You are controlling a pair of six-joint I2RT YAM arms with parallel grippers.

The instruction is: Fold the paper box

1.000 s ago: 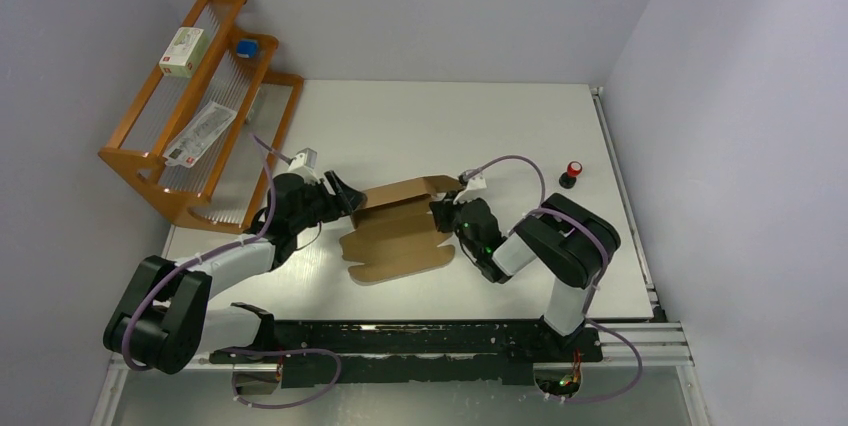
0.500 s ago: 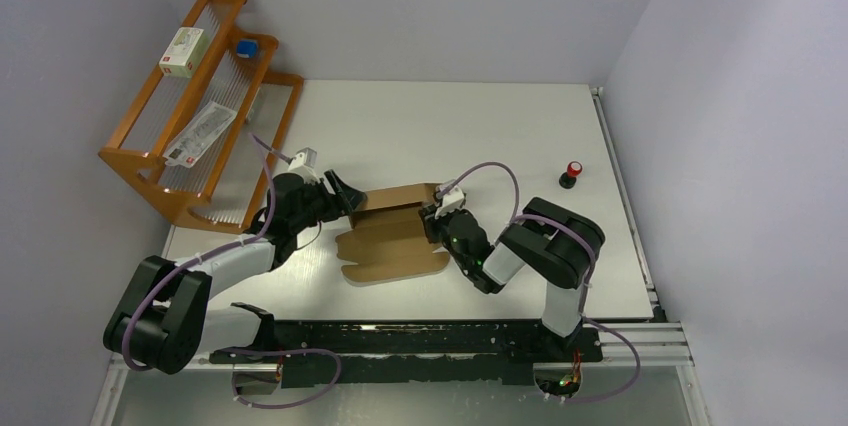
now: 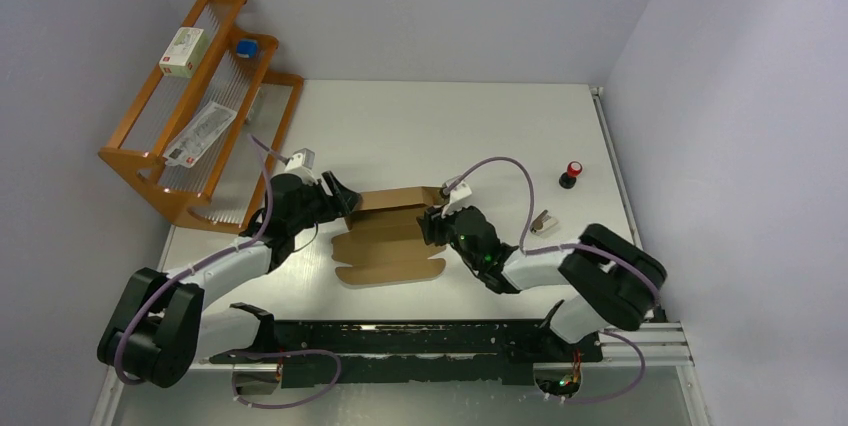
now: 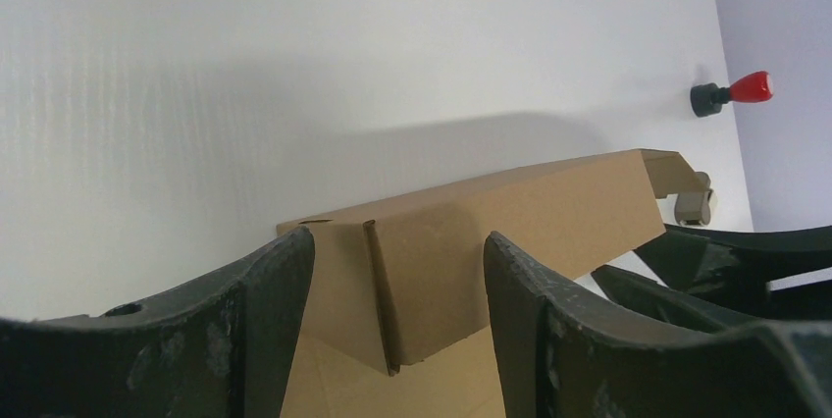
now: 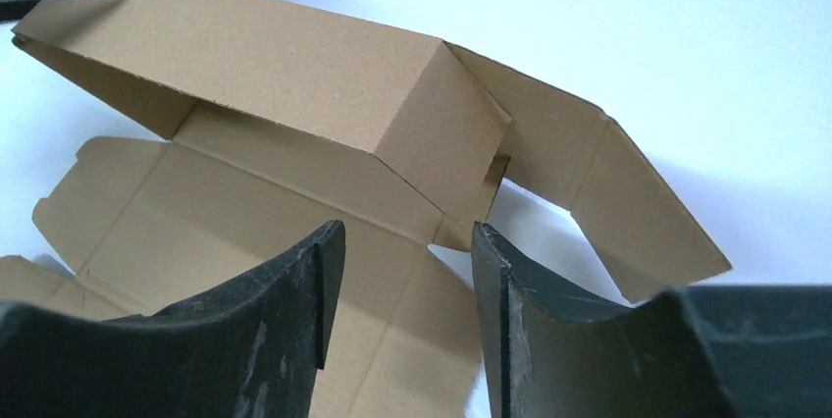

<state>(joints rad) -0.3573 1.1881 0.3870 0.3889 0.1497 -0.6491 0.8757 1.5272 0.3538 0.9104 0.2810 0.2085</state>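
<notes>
The paper box [image 3: 385,236] is a brown die-cut cardboard sheet lying mid-table, with its far panel folded up into a raised wall. My left gripper [image 3: 345,201] is open at the sheet's far left corner; the raised wall [image 4: 471,232] stands just beyond its fingers [image 4: 265,320]. My right gripper [image 3: 432,224] is open at the sheet's right end, above the flat panel [image 5: 294,202], with the wall's end flap [image 5: 442,138] in front of its fingers [image 5: 294,310]. Neither gripper holds anything.
A wooden rack [image 3: 200,106] stands at the far left with a small white box [image 3: 184,50], a blue item [image 3: 246,47] and a packet [image 3: 200,133]. A red-topped knob [image 3: 572,174] sits far right, also in the left wrist view [image 4: 731,92]. A small grey object [image 3: 544,221] lies near the right arm.
The right arm has stretched out lower and its gripper has opened. The sheet has shifted slightly left. The left gripper has barely moved.
</notes>
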